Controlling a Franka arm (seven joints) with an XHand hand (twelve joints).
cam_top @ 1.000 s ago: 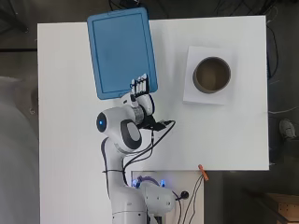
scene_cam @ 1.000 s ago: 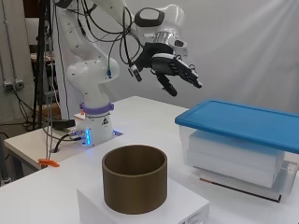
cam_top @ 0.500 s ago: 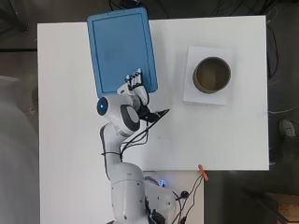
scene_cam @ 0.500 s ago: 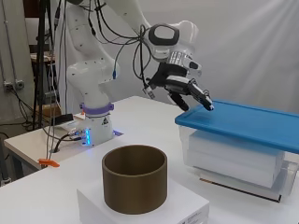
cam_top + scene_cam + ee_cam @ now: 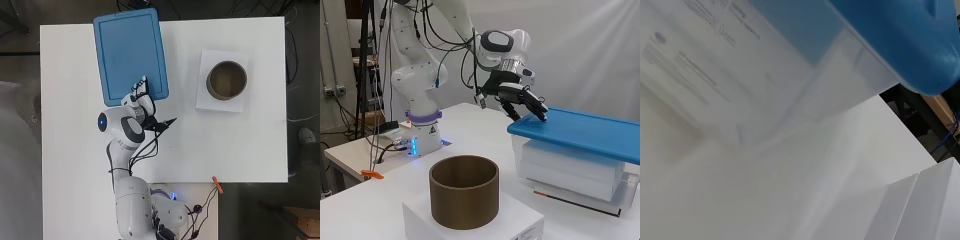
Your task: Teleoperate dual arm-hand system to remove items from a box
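— So, where is the hand (image 5: 520, 96)?

— At the near corner of the blue lid (image 5: 130, 52), the corner closest to the arm's base. In the side view its fingers (image 5: 536, 107) stretch out fairly straight, spread a little and slanting down, with the tips on the lid's edge or just above it; whether they touch I cannot tell. Nothing is held in them.

— And from above?

— The fingers (image 5: 141, 89) lie over the lower right part of the lid, the white arm (image 5: 122, 131) reaching up from the bottom edge of the table (image 5: 240, 145).

— Is the lid on the box?

— Yes. It sits flat on the clear plastic box (image 5: 570, 167), which stands at the far left part of the table as seen from overhead. Through the box wall white, flat contents show, stacked in layers; what they are I cannot tell. The wrist view looks along the box's clear wall (image 5: 790, 65) with the blue lid's rim (image 5: 905, 45) above it and printed white paper showing behind the plastic.

— Anything else on the table?

— A brown, open-topped cylinder (image 5: 226, 80) standing upright on a white block (image 5: 470, 225), well apart from the box, toward the table's right side. A small orange thing (image 5: 217, 183) lies at the near table edge.
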